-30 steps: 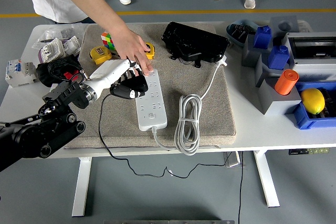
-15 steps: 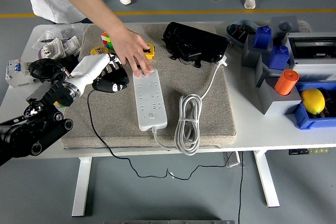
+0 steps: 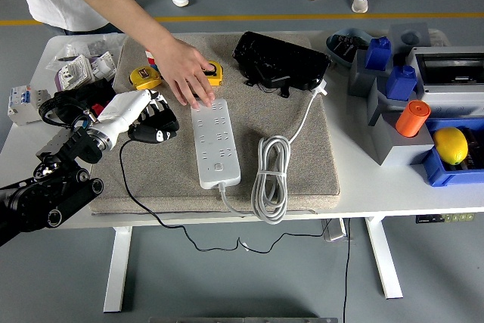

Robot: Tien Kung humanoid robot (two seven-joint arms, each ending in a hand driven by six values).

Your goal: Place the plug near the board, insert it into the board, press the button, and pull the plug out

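The robot's left hand comes in from the left over the grey mat on the white bench, its fingers curled around a black plug, whose thin black cord trails off the near edge. The plug sits just left of the white power strip, apart from it and not inserted. A person's fingertips rest on the strip's far end. The strip's white cable lies coiled on the mat beside it. At the right, a blue bin holds a yellow lemon-like fruit, and an orange cylinder stands in a grey holder. A bowl at the far right holds dark items, too small to identify.
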